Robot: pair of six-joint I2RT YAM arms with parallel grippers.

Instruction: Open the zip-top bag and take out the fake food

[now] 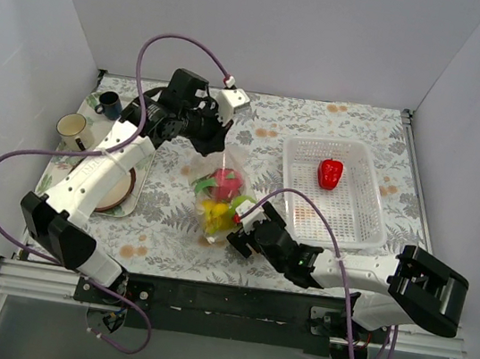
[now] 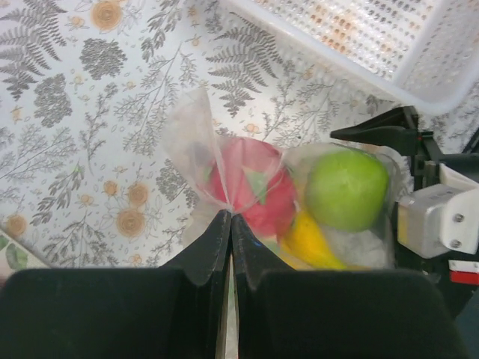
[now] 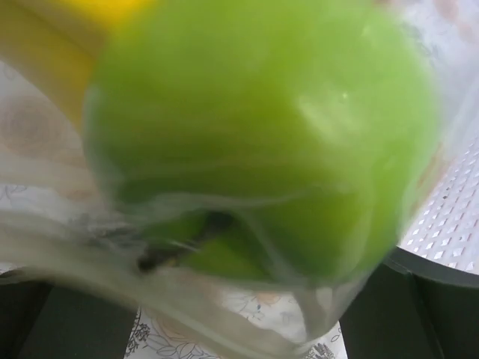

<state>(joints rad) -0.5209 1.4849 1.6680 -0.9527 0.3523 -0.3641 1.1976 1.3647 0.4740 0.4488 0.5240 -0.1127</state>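
The clear zip-top bag lies mid-table with fake food inside: a pink-red fruit, a green apple and a yellow banana. My left gripper is shut on a pinch of the bag's far end. My right gripper is at the bag's near end, jaws wide apart. In the right wrist view the bagged apple sits between its fingers and hides their tips. A red pepper lies in the white basket.
The white perforated basket stands right of the bag and shows in the left wrist view. Two mugs and a brown plate sit on a tray at the left. Grey walls close in the table on three sides.
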